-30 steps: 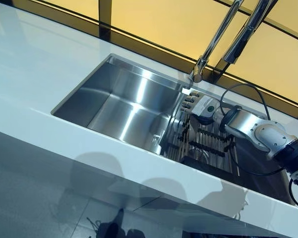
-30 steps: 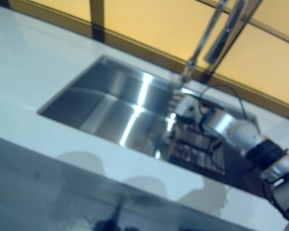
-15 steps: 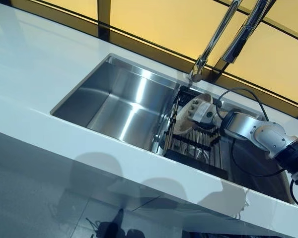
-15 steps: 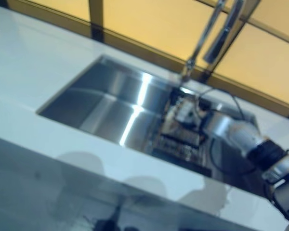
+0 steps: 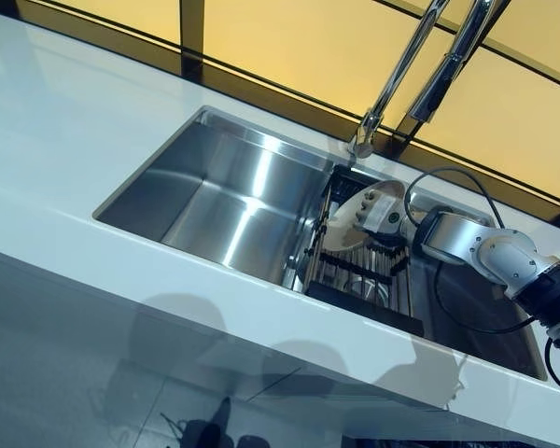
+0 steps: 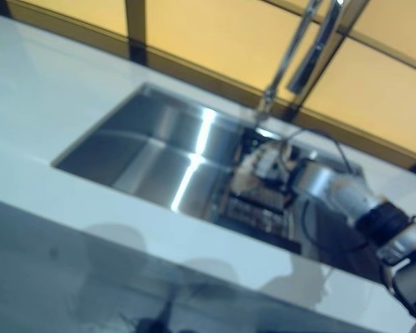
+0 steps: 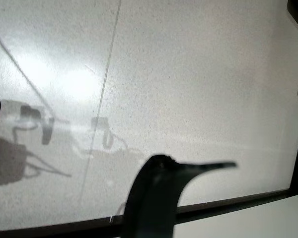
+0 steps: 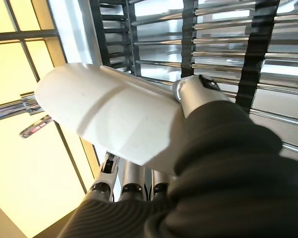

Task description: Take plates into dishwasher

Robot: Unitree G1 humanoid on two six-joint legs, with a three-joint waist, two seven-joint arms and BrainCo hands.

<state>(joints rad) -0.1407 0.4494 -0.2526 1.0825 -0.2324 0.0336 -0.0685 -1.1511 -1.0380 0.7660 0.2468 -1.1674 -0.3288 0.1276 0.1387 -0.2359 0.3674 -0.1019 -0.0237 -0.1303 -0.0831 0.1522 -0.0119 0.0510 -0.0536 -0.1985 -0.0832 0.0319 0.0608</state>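
One right hand (image 5: pixel 385 217) at work, over the rack (image 5: pixel 362 271) in the right end of the sink (image 5: pixel 233 191). Fingers (image 8: pixel 123 181) over and thumb (image 8: pixel 191 94) under a white plate (image 8: pixel 109 119), pinching its edge. Plate (image 5: pixel 355 210) tilted up on edge, just above the rack's bars, left of the hand and touching it. Rack of dark cross-pieces and steel rods, set between the bare steel basin on the left and the sink's right end. Faucet (image 5: pixel 397 79) rising from the far rim, just beyond the plate, with its chrome spray head hanging beside it on the right. White counter (image 5: pixel 65 121) around the sink, near edge running across the scene. Yellow panels (image 5: pixel 289 42) with dark frames behind the far side. Left hand absent from both eye views; only a dark tip (image 7: pixel 159 198) over pale floor (image 7: pixel 188 74) in its wrist view, so cannot tell how its fingers stand.
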